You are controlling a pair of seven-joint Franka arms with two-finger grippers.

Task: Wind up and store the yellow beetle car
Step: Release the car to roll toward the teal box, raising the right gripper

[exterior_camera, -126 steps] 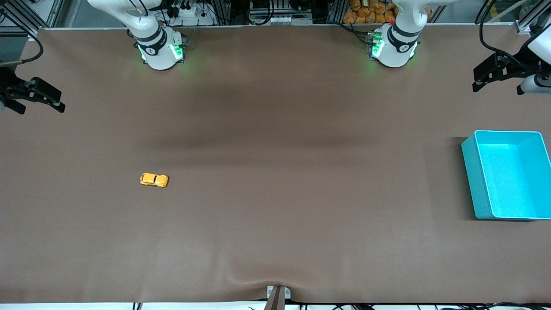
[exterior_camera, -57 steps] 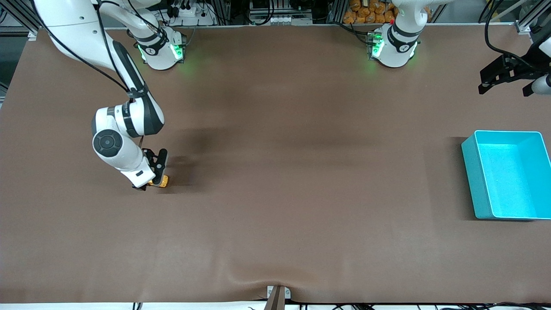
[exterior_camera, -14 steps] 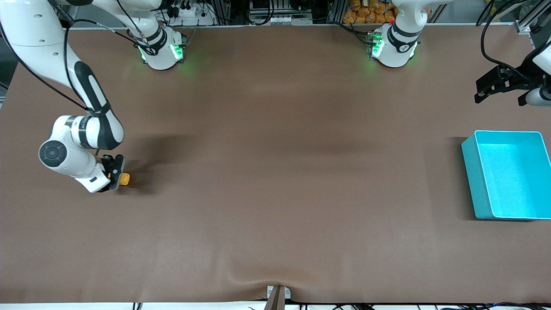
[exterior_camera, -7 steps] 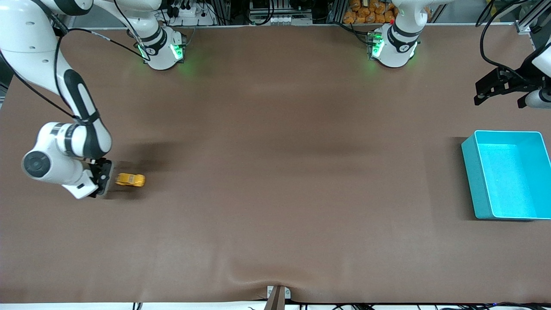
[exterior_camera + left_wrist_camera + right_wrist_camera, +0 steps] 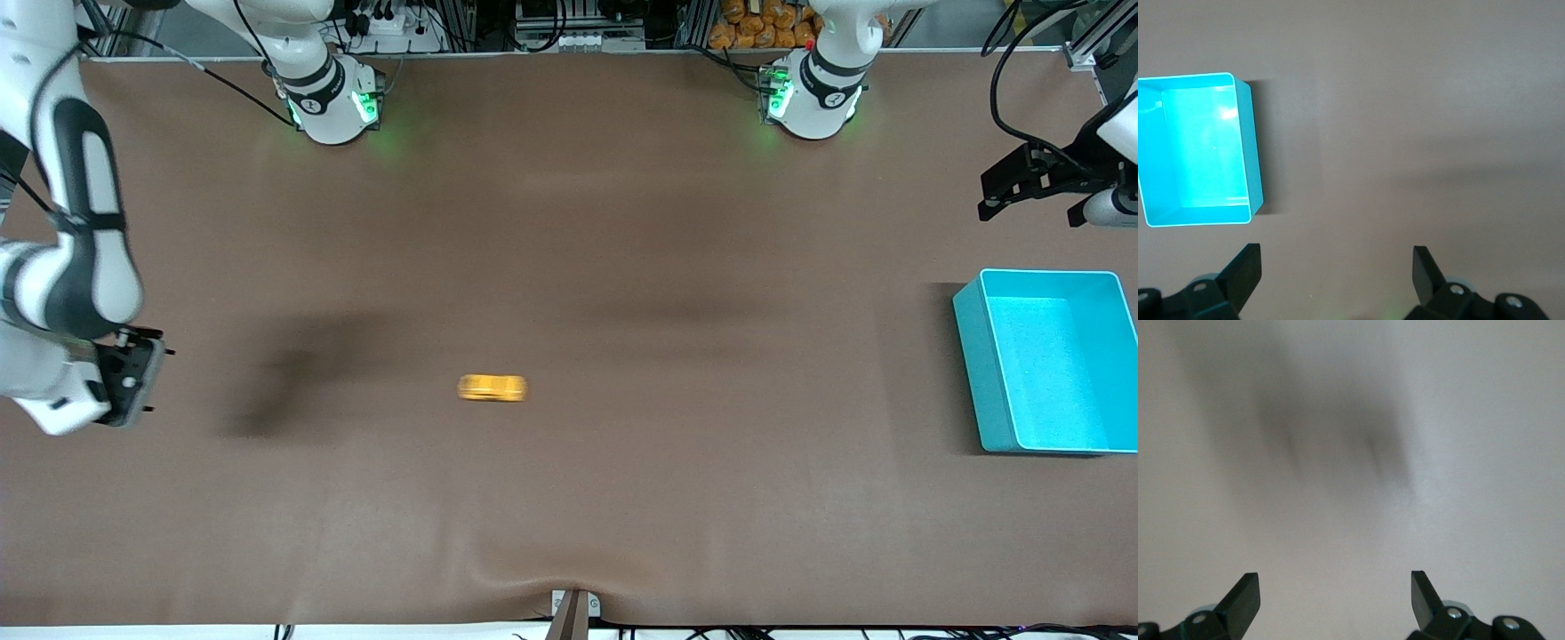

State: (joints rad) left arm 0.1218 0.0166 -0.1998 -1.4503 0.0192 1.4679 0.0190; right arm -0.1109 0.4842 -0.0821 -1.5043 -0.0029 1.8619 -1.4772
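Yellow-orange beetle car (image 5: 492, 388), mid-frame; teal bin (image 5: 969, 356), right edge; plain brown table (image 5: 622, 222); white-and-black arms (image 5: 80, 222).

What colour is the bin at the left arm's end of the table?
The bin is teal, bright inside; the front view shows it best.

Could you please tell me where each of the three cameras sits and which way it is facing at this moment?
Front view: high across the table, facing both bases; shows the brown table, the yellow beetle car, the teal bin, the right claw open and the left claw.
Left wrist view: on the left arm's wrist, looking down past its open claw at the bin.
Right wrist view: on the right arm's wrist, looking down past its open claw at bare table.
Shared: front and left wrist views both show the bin.
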